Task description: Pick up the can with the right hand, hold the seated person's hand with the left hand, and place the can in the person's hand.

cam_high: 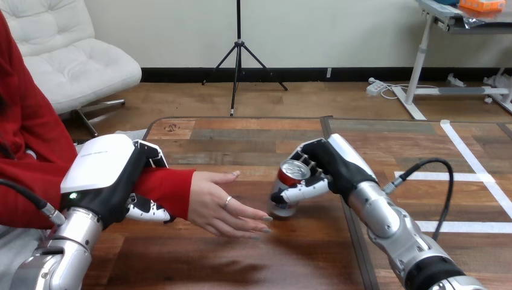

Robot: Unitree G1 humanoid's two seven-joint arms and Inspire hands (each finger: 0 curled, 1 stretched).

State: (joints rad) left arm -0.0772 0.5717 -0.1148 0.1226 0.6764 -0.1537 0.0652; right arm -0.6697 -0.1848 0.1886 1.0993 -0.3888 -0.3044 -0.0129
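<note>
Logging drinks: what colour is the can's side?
The can is silver with a red band round the top, head view.

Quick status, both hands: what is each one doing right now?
Left hand: shut on the person's forearm, fingers curled round the red sleeve.
Right hand: shut on the can.

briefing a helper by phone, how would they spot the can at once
Find the wooden table and look near its middle, just right of the person's hand. The right hand grips the can there. It is the only round thing there, silver with a red band round the top.
</note>
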